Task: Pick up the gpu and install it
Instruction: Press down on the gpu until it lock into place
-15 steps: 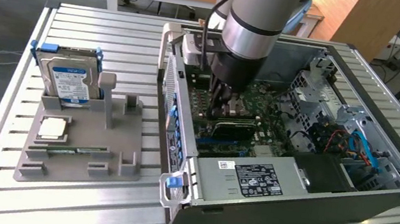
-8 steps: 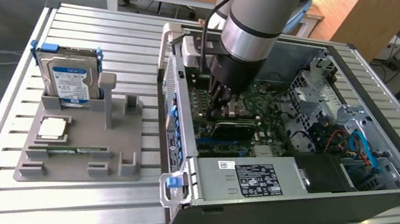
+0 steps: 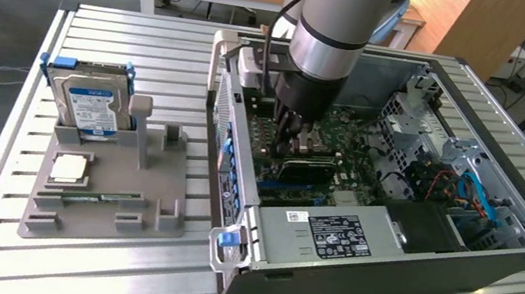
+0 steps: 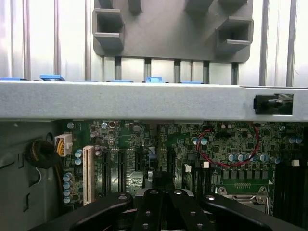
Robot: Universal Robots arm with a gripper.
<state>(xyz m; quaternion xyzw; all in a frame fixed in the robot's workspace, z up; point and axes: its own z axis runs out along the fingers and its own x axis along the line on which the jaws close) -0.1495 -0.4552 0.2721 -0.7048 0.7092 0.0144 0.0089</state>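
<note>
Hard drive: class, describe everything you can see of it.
The hard drive is a boxy silver unit with a white-and-blue label on its face. It stands upright in a slot of the grey holder, blue rails at its sides, on the exterior view's left, apart from the open computer case.

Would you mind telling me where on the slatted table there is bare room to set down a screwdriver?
Bare slats lie along the table edge in front of the grey holder tray, and behind the hard drive toward the desks. Between tray and computer case the gap is narrow. Inside the case it is crowded: the gripper sits over the motherboard.
</note>
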